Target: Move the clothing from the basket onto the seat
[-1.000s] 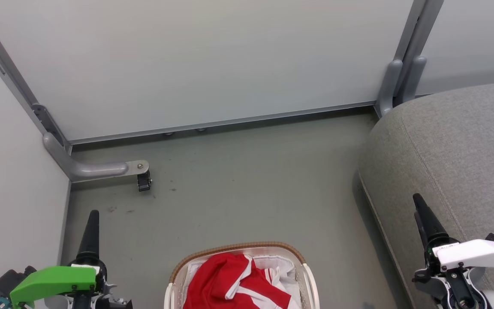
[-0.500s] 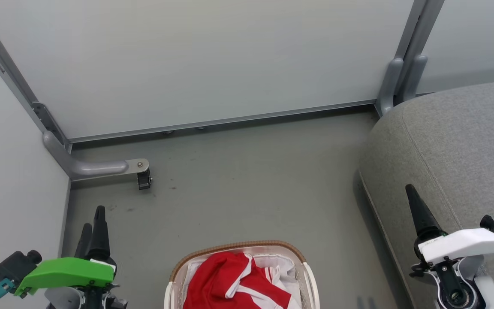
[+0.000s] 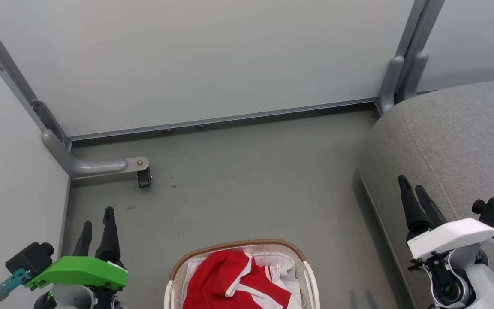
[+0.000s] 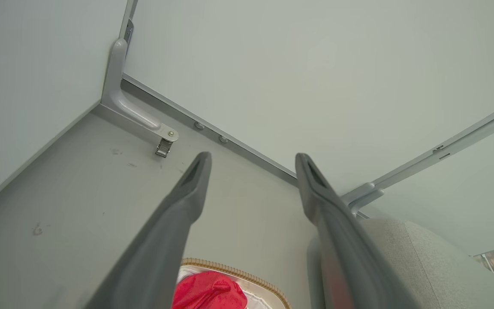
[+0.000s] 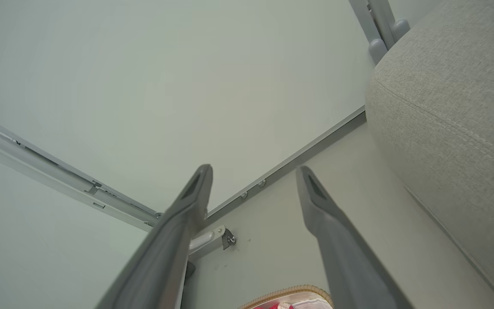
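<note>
Clothing (image 3: pixel 225 279): red with white panels, heaped in the basket (image 3: pixel 238 245) at 6 o'clock of the head view.
Basket: stands on the grey floor (image 3: pixel 251 184); white liner cloth (image 3: pixel 279 266) shows at its 2 o'clock side.
Seat (image 3: pixel 457 141): grey cushion at 3 o'clock, apart from the basket, floor between them.
Left gripper (image 3: pixel 97 216): 8 o'clock, over the floor, jaws apart.
Right gripper (image 3: pixel 410 183): 4 o'clock, seen against the seat, jaws apart.

Basket (image 3: pixel 238 246): on floor (image 3: pixel 251 180), centre front. Clothing (image 3: pixel 225 281): in basket. Seat (image 3: pixel 453 141): right of basket, apart. Left gripper (image 3: pixel 98 216): left of basket. Right gripper (image 3: pixel 410 182): over seat's left edge. Wall panel (image 3: pixel 208 56): behind; caster (image 3: pixel 144 179) at far left.
</note>
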Controlling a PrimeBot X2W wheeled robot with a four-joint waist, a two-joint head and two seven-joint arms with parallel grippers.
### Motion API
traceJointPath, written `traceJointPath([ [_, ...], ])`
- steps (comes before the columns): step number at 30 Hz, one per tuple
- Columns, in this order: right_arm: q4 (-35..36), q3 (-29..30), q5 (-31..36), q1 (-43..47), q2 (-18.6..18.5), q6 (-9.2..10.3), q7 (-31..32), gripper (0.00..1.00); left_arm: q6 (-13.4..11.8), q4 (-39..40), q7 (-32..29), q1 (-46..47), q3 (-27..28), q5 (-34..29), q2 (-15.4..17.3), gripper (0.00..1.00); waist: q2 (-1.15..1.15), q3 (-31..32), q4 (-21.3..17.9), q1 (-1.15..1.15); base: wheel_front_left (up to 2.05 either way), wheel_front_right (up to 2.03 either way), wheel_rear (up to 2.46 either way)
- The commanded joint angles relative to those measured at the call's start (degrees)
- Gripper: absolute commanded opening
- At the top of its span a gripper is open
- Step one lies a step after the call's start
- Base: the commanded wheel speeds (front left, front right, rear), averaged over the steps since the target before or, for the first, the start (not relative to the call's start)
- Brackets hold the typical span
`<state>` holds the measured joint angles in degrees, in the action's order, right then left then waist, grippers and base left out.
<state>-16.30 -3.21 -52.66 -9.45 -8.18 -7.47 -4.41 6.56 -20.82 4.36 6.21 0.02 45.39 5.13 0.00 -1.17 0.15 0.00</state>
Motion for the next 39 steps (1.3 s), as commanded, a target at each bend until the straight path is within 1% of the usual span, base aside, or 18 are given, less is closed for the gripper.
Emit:
traceJointPath([
  [1,0.30,-0.29,2.09,-1.65,-0.57,-0.02,-0.68,1.00,-0.20,0.25,0.71,2.03,-0.23,-2.37,0.87,1.00,0.00,-0.03,0.01,0.00,0.00,0.00,0.00],
  [10,-0.35,-0.50,8.67,-1.54,-0.76,-0.02,-2.21,1.00,-1.38,-0.01,2.26,2.20,-1.96,-9.48,1.41,1.00,0.00,-0.16,0.20,0.00,0.00,0.00,0.00],
  [20,-0.16,0.46,16.25,-0.68,0.24,-0.02,-3.85,1.00,-3.06,-0.24,3.87,1.92,-3.27,-15.85,1.94,1.00,0.00,-0.02,0.41,0.00,0.00,0.00,0.00],
  [28,-0.42,0.81,21.21,0.17,1.00,-0.03,-5.00,1.00,-4.08,-0.73,5.03,0.56,-4.09,-20.29,1.29,1.00,0.00,0.12,0.48,0.00,0.00,0.00,0.00],
  [39,-1.12,0.53,27.16,1.21,1.43,-0.02,-6.46,1.00,-4.50,-0.59,6.53,0.03,-5.44,-26.36,0.79,1.00,0.00,0.17,0.56,0.00,0.00,0.00,0.00],
])
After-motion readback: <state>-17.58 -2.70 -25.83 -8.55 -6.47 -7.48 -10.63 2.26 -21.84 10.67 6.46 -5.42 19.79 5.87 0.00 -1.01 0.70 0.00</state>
